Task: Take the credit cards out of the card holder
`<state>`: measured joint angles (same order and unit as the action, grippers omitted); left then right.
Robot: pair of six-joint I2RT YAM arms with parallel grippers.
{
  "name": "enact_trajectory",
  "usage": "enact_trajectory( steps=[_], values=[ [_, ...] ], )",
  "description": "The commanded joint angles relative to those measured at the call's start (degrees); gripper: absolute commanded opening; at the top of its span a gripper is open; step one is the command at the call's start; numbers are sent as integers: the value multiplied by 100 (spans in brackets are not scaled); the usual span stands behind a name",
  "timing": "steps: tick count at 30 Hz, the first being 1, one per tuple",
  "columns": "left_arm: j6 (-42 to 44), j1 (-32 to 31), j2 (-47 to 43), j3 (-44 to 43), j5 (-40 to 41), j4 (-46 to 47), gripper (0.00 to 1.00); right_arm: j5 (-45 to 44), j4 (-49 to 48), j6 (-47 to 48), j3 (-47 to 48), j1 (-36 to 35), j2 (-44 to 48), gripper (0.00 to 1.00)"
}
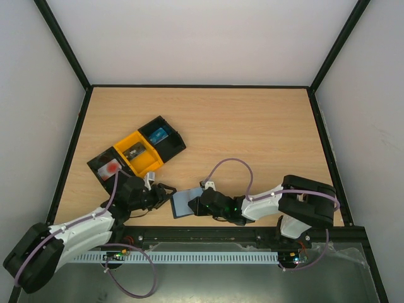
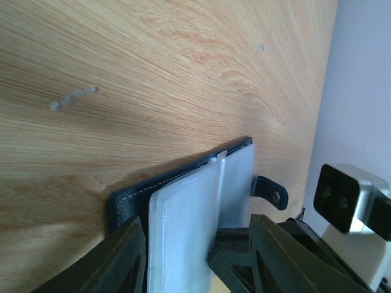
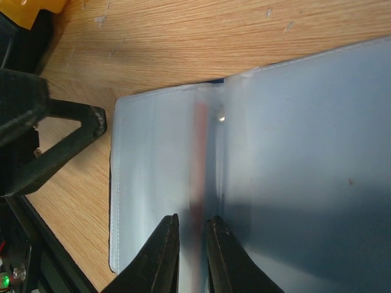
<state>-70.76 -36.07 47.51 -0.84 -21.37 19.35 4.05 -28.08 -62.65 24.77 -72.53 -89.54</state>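
At the near edge of the table point(image 1: 252, 126), between the two arms, the card holder point(image 1: 182, 202) lies open with its grey-blue panels up.

Right gripper point(image 3: 192, 218): fingers nearly together, a small gap between them, over the holder's middle fold.

Left gripper point(image 2: 195, 220): jaws apart, one finger on each side of the holder's end panel. Contact unclear.

Tab clasp point(image 2: 269, 192) sticks out from the holder's edge.

Beyond the left arm is a row of three trays:
- left black tray point(image 1: 93, 164) holds a white card with red mark point(image 1: 110, 168)
- yellow tray point(image 1: 148, 165) holds a dark card point(image 1: 134, 151)
- right black tray point(image 1: 175, 144) holds a blue card point(image 1: 158, 134)
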Motion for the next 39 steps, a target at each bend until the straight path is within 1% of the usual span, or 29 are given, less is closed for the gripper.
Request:
enact_trajectory(
  steps=[1,5,9,12,16,18,21,27,29,31,35,39],
  values=[
    [5,-64,304,92,96,489,48,22,-93,-107,-125,-44,-174,14],
    [11,-83,618,80,89,620,47,43,-135,-114,-105,-42,-225,14],
    [-3,-119,813,76,106,747,42,34,-158,-116,-95,-42,-252,14],
    [-8,-132,843,75,123,763,40,17,-187,-124,-95,-42,-257,14],
    [-21,-143,826,72,98,787,33,-17,-250,-133,-96,-42,-262,13],
    [-25,-154,821,58,93,783,32,-16,-275,-141,-96,-42,-278,13],
    [-24,-161,836,58,81,787,33,-25,-310,-151,-111,-42,-280,13],
    [6,-181,842,35,178,517,46,-28,-321,-168,-123,-46,-284,13],
    [26,-193,818,15,206,405,49,-28,-322,-173,-131,-42,-284,13],
    [49,-218,781,-3,241,324,49,-36,-315,-169,-125,-47,-286,13],
    [63,-287,803,-45,239,299,41,-29,-317,-160,-99,-43,-324,13],
    [-36,-357,956,-57,129,515,28,-45,-343,-160,-84,-42,-350,13]
  ],
)
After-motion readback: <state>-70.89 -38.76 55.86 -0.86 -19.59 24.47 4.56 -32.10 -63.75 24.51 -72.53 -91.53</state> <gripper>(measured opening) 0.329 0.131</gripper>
